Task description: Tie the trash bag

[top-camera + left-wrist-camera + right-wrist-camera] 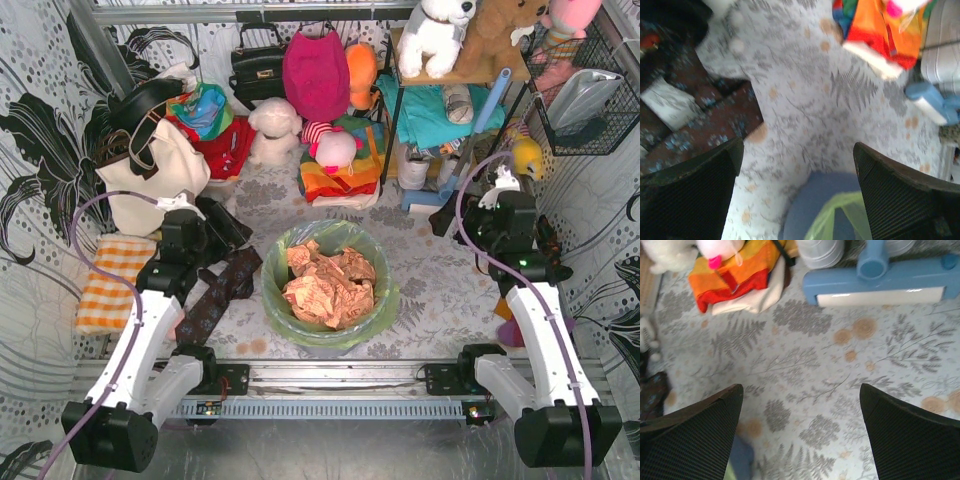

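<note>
One trash bag at centre. Two pincers: left pincer, right pincer. Five plush toys show clearly: white plush, brown plush and pink plush at one o'clock; cream plush and pink-headed plush at twelve. One black handbag and one cream tote at eleven. One orange checked cloth at nine.

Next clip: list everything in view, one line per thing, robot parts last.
trash bag: one, light green, centre, in the bin
crumpled paper: several pieces, pinkish-brown, inside the bag
bin: one, blue-grey, under the bag
tote bag: one, cream, back left
checked cloth: one, orange and white, far left
patterned cloth: one, dark brown, beside the left arm
handbag: one, black, at the back
striped cloth: one, orange-red-yellow, behind the bin
left gripper: one, black, open, left of the bag
right gripper: one, black, open, right of the bag
</note>
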Robot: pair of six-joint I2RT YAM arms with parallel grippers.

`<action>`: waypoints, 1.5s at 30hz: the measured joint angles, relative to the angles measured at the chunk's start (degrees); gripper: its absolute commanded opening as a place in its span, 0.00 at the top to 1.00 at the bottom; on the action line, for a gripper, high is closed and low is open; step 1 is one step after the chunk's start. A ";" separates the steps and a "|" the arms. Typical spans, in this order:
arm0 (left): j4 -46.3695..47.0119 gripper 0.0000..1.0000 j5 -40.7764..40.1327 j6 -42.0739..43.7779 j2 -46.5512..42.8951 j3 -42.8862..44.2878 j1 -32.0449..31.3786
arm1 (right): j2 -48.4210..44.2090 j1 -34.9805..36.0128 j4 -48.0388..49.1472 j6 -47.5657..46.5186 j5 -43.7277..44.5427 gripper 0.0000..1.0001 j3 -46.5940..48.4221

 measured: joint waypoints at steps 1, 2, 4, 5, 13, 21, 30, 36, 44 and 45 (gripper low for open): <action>-1.62 0.02 1.73 0.04 0.07 0.55 0.00 | 0.07 0.00 -1.99 0.59 -1.22 0.01 1.09; -3.26 0.02 3.87 0.07 0.17 1.14 0.00 | 0.15 0.00 -3.78 1.07 -2.54 0.01 2.10; -6.45 0.03 7.39 0.37 0.33 2.32 0.00 | 0.39 0.00 -7.08 2.19 -5.33 0.07 3.85; -8.17 0.04 9.09 0.55 0.33 3.04 0.00 | 0.52 0.00 -8.68 2.78 -6.95 0.11 4.66; -17.79 0.11 15.96 2.78 0.13 13.03 -0.02 | 6.27 4.59 -22.73 4.81 -15.13 0.24 16.57; -27.47 0.12 15.72 6.47 3.52 27.80 -0.63 | 9.27 18.45 -34.14 5.53 -9.73 0.27 31.10; -33.35 0.18 13.00 7.19 5.90 38.27 -8.72 | 13.75 31.54 -40.19 8.96 -3.50 0.34 37.70; -38.03 0.23 7.02 6.97 9.22 40.26 -17.59 | 15.96 37.81 -41.86 11.28 -0.17 0.38 38.97; -42.95 0.46 3.67 7.10 11.08 41.51 -21.38 | 16.33 39.15 -43.71 12.52 1.86 0.45 39.01; -43.25 0.48 3.50 7.19 11.32 41.59 -21.79 | 16.39 39.17 -43.74 12.52 1.97 0.46 39.01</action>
